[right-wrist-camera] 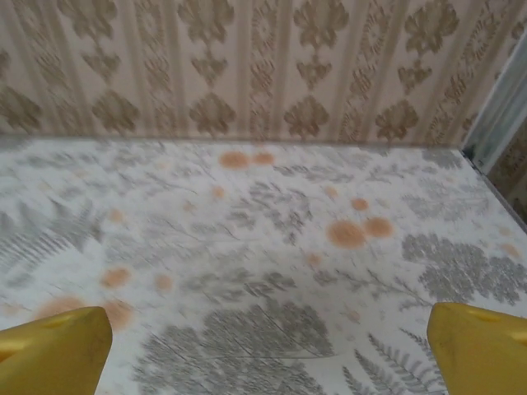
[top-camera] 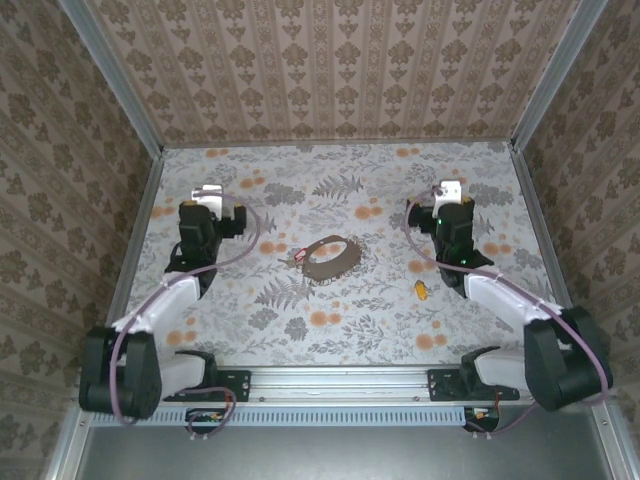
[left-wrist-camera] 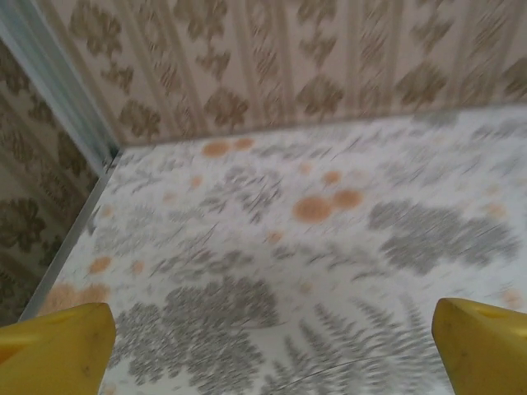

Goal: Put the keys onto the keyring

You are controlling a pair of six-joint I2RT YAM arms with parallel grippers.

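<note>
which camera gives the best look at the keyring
The top external view: the keyring lies whole and unblocked in the middle of the tabletop. Both wrist cameras face other stretches of the tabletop and the back wall instead.

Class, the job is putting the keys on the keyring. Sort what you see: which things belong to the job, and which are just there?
Belong to the job: keyring, mid-table; key, to its right, apart from it.
Just there: floral table cover; patterned walls; metal rail at the near edge.
</note>
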